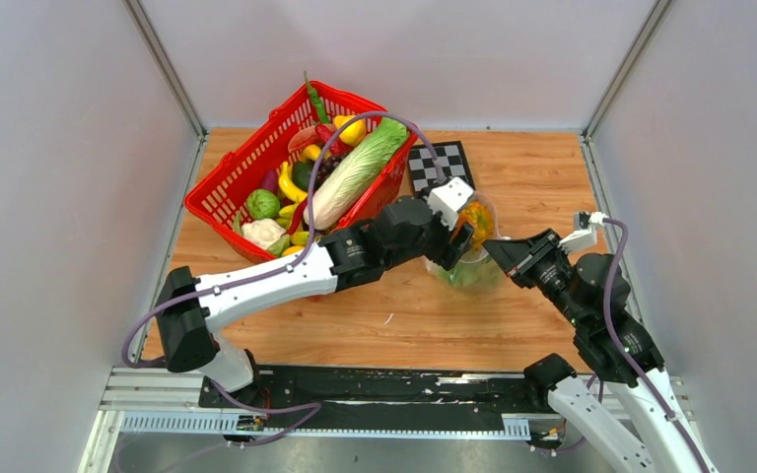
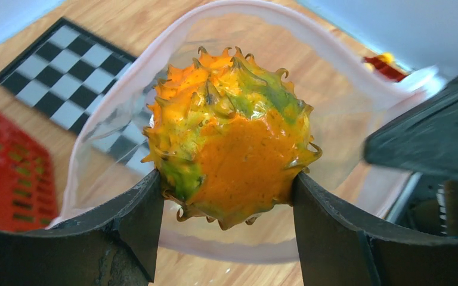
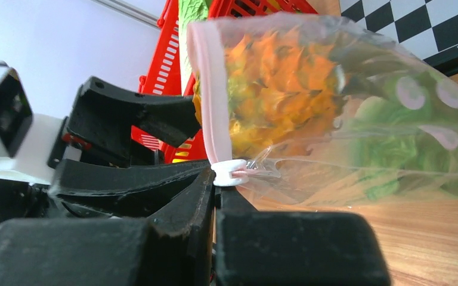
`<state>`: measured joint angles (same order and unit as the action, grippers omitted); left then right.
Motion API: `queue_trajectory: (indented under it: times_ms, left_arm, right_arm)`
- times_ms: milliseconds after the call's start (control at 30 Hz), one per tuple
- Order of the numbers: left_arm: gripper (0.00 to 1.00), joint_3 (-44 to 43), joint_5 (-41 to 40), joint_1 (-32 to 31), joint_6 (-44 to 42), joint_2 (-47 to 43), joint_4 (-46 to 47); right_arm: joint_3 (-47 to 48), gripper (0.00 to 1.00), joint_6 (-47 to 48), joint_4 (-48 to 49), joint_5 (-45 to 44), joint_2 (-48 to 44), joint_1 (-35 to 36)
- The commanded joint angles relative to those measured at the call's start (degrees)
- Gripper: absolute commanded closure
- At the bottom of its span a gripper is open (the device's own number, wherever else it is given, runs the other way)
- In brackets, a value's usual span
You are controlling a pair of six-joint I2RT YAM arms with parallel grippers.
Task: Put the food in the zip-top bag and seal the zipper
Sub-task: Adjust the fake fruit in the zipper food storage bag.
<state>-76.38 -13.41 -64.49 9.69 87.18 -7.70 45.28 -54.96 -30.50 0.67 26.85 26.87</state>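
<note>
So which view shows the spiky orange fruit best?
The left wrist view: the spiky fruit fills the frame, sharp, gripped by the left hand at the open mouth of the bag. The right wrist view shows it only blurred through the plastic; the top view shows only a small orange patch.

The left end effector [image 1: 461, 236] hides much of the zip-top bag [image 1: 473, 274] from above.

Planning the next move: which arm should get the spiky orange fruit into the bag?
Left. The left gripper grips the spiky fruit at the bag mouth; the right gripper is shut on the zipper strip.
</note>
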Motion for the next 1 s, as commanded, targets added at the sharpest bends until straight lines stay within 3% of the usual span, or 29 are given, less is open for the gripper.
queue_trajectory:
  times_ms: [0, 133, 367, 533, 633, 833, 967]
  left_arm:
    - [0.49, -9.3, 13.5, 0.5, -2.3, 2.9, 0.0]
    - [0.22, -7.1, 11.4, 1.5, -1.2, -0.2, -1.5]
    - [0.01, -7.3, 11.5, 3.0, -2.0, -8.3, -8.6]
    - [0.0, -6.0, 13.6, 2.9, -0.2, -10.9, -9.5]
    - [0.0, -0.4, 7.0, 2.9, 3.2, -14.2, -8.7]
    - [0.07, 20.4, -2.8, 2.9, 17.5, -24.5, 4.1]
    - [0.08, 28.6, -7.1, 2.9, 24.3, -28.5, 14.4]
  right_arm:
    - [1.8, 1.0, 0.4, 4.0, 1.4, -0.4, 0.4]
    - [1.5, 1.0, 1.1, 2.3, -1.5, -1.5, 0.4]
    - [-1.1, 1.0, 0.7, 2.1, -4.6, -0.9, 0.4]
    - [-1.6, 1.0, 0.6, 3.3, -4.0, -0.3, 0.4]
    - [-1.5, 1.0, 0.8, 3.6, -3.8, -0.3, 0.3]
    - [-1.5, 1.0, 1.0, 3.8, -4.1, -0.3, 0.4]
    - [-1.2, 1.0, 1.2, 3.7, -3.6, -0.4, 0.4]
